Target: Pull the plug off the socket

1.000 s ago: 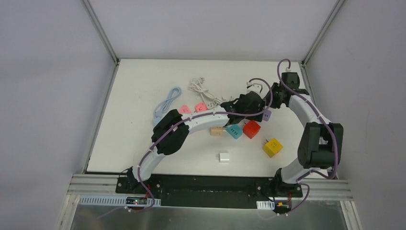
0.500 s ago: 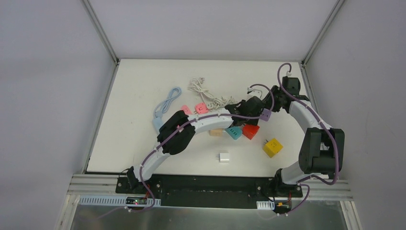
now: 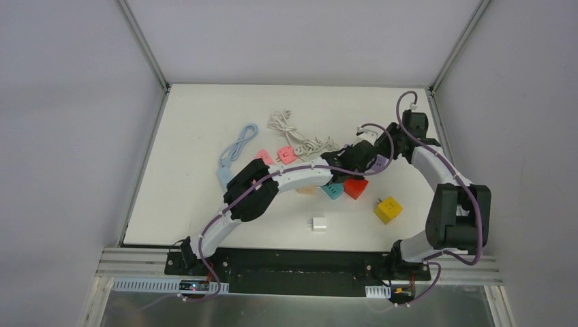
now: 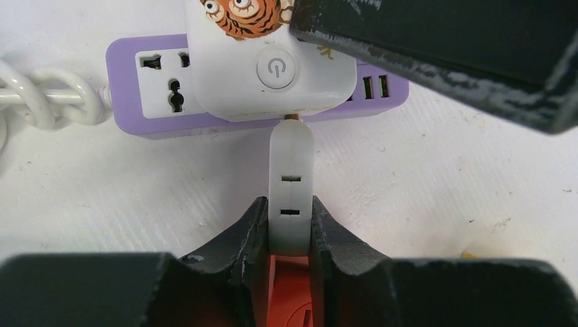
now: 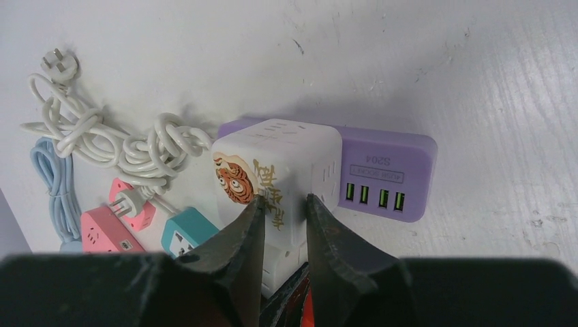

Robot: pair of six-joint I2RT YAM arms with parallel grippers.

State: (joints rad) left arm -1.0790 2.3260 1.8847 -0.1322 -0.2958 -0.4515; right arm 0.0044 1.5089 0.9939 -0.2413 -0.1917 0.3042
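A white cube socket (image 4: 272, 61) with a tiger print sits on a purple power strip (image 4: 146, 82). A small white plug (image 4: 291, 180) sticks out of the cube's near side, with a sliver of brass pin showing at the joint. My left gripper (image 4: 290, 204) is shut on that plug. My right gripper (image 5: 281, 201) is over the top of the cube socket (image 5: 272, 163). Its fingers are almost together with nothing between them. In the top view both grippers meet at the purple strip (image 3: 379, 163).
Beside the strip lie a red cube (image 3: 357, 185), a teal socket (image 3: 332, 191) and pink sockets (image 3: 286, 154). A tangled white cable (image 3: 293, 133) and a blue cable (image 3: 238, 146) lie left of them. A yellow cube (image 3: 388, 209) and a small white block (image 3: 319, 223) sit nearer the arms.
My left gripper has moved down toward the purple strip and closed on the white plug. The right gripper has shifted only slightly over the cube socket.
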